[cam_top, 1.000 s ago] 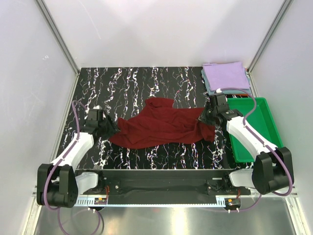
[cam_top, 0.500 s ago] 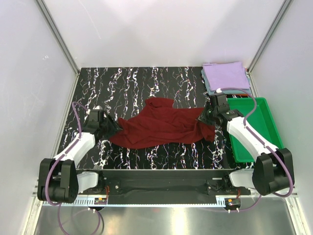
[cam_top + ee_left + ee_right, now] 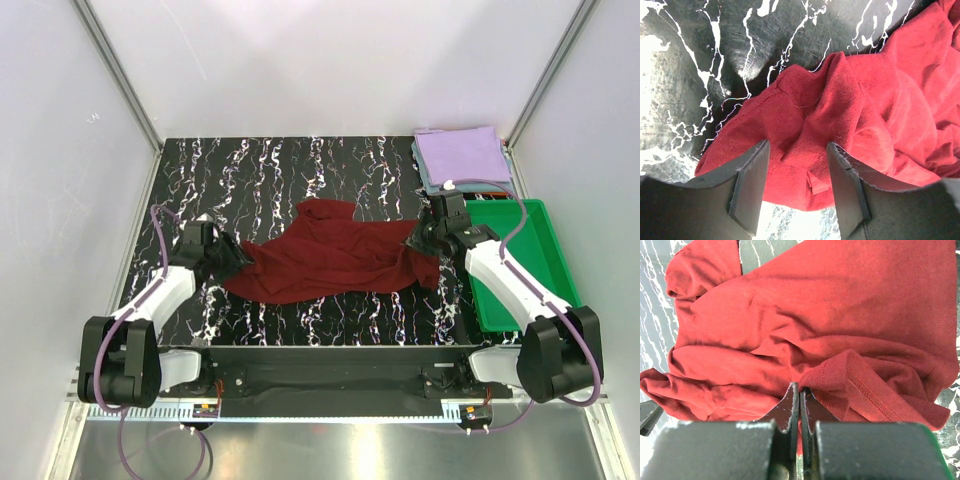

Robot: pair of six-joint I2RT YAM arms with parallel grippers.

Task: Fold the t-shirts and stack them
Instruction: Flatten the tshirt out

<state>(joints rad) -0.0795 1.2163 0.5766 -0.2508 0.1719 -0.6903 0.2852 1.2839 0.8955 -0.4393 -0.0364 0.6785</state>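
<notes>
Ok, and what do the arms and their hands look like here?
Both match: the left arm and right arm have white shells and black joints. A purple cable loops along each. The left hand and right hand are black, with flat matte dark-grey fingers tapering to blunt tips.

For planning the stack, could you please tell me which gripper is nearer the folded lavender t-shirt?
Right. The right gripper sits on the near side of the lavender t-shirt; the left gripper is across the table, at the left end of the maroon t-shirt.
</notes>
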